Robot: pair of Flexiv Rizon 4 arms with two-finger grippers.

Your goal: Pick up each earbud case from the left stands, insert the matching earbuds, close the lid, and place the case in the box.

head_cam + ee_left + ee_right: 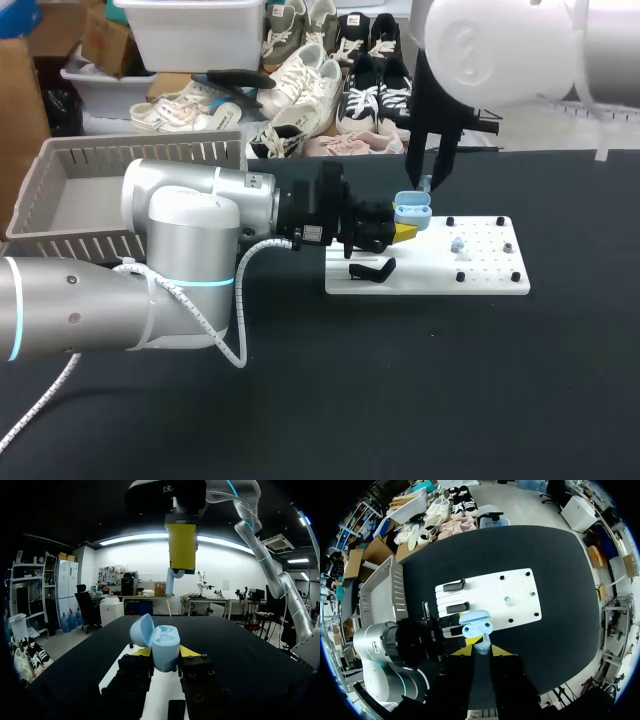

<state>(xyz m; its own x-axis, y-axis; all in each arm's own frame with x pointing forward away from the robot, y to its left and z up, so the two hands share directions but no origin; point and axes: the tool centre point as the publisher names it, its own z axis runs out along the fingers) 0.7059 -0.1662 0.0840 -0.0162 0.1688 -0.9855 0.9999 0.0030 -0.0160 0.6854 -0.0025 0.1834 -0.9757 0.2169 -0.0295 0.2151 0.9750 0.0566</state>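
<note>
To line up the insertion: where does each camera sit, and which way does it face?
Head view: above and behind, looking down on the white pegboard; left arm and right arm show.
Left wrist view: level along the left tool, shut on the open light-blue plastic earbud case; the right tool hangs above.
Right wrist view: straight down past its tool, which holds a light-blue earbud over that case.
All share the case.

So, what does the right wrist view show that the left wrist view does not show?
Only the right wrist view: the grey box, the black stands on the white board, and a loose earbud lying on that board. Only the left wrist view: the left gripper's two yellow tips pressing the case from both sides. Both: the open blue case, and the right gripper holding an earbud above it.
</note>
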